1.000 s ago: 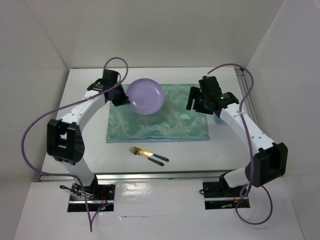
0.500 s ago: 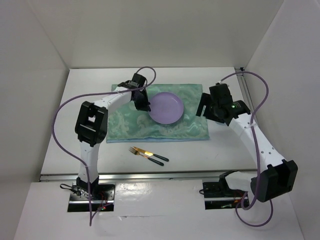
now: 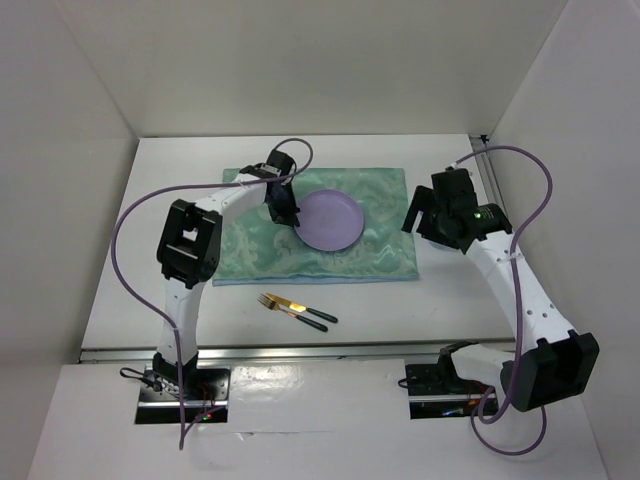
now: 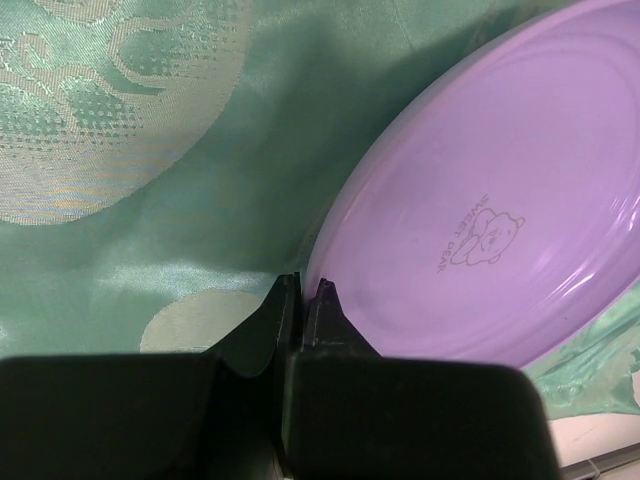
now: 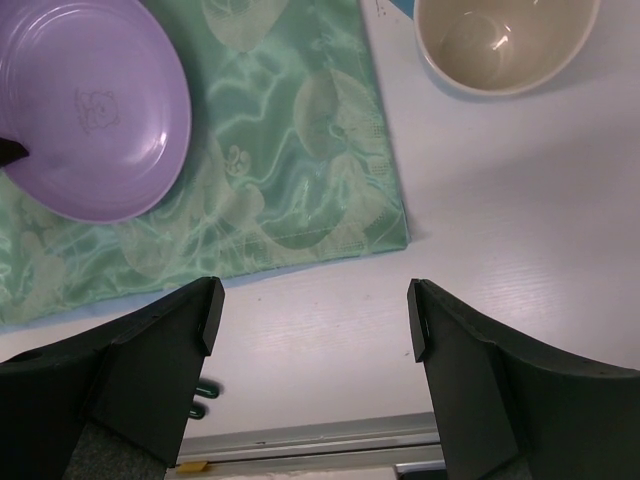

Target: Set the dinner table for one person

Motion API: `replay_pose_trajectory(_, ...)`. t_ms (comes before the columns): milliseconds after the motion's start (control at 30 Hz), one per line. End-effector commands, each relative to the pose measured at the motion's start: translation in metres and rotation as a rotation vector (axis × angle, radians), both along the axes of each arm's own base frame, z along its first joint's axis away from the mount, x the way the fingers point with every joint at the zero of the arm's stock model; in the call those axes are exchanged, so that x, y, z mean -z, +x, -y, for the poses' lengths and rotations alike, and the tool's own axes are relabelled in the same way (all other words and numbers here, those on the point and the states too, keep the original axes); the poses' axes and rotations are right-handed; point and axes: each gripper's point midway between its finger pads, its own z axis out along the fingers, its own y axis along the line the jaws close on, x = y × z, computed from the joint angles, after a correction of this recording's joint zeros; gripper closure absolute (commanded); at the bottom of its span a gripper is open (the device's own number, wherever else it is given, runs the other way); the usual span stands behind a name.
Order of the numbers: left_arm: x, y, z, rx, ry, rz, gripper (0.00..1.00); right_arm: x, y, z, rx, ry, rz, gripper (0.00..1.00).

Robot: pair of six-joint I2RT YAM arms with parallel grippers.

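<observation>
A purple plate (image 3: 331, 220) (image 5: 90, 110) is down near the middle of a mint-green patterned cloth (image 3: 260, 250); whether it lies fully flat I cannot tell. My left gripper (image 3: 289, 213) (image 4: 303, 285) is shut on the plate's (image 4: 480, 200) left rim, one finger above and one below. My right gripper (image 3: 420, 222) (image 5: 315, 310) hangs open and holds nothing. It is over the bare white dinner table (image 3: 170, 300) (image 5: 500, 250), by the middle of the cloth's (image 5: 290, 150) right edge.
A cream-lined cup (image 5: 500, 40) stands on the table right of the cloth, under my right arm. A gold fork and knife with dark green handles (image 3: 295, 308) lie in front of the cloth. White walls close in three sides, and a metal rail (image 5: 320, 440) runs along the near edge.
My left arm swung the plate from the cloth's back left, where it was raised, down near the middle. My right gripper backed off to the right and opened wider.
</observation>
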Motion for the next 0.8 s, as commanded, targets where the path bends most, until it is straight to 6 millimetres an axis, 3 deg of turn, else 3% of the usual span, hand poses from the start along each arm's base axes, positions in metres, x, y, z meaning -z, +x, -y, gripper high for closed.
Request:
replay_pose_trajectory(0, -0.026, 0.011, -0.009, -0.047, 0.019, 0.078, 1.0, -0.002, -0.005, 0.006, 0.009, -0.018, -0.003, 0.13)
replay_pose_trajectory(167, -0.027, 0.017, -0.01, -0.059, -0.009, 0.064, 1.0, -0.001, -0.006, 0.013, 0.056, -0.009, -0.009, 0.13)
replay_pose_trajectory(300, -0.019, 0.015, -0.014, -0.083, 0.016, 0.026, 1.0, 0.002, -0.009, 0.036, 0.202, 0.057, -0.018, 0.13)
replay_pose_trajectory(333, -0.019, 0.015, -0.016, -0.088, 0.024, 0.03, 0.85, 0.003, -0.011, 0.043, 0.233, 0.064, -0.017, 0.13)
replay_pose_trajectory(433, -0.018, 0.015, -0.02, -0.097, 0.045, 0.027, 0.63, 0.001, -0.008, 0.057, 0.314, 0.113, 0.014, 0.13)
replay_pose_trajectory(467, -0.018, 0.011, -0.023, -0.102, 0.059, 0.022, 0.49, -0.003, -0.002, 0.063, 0.335, 0.117, 0.044, 0.13)
replay_pose_trajectory(533, -0.029, 0.011, -0.027, -0.098, 0.073, 0.046, 0.34, -0.007, 0.003, 0.068, 0.325, 0.112, 0.068, 0.14)
replay_pose_trajectory(667, -0.061, 0.011, -0.032, -0.086, 0.087, 0.09, 0.29, 0.007, 0.024, 0.091, 0.364, 0.105, 0.041, 0.16)
replay_pose_trajectory(767, -0.096, 0.006, -0.031, -0.074, 0.079, 0.14, 0.27, 0.019, 0.039, 0.107, 0.407, 0.11, 0.019, 0.17)
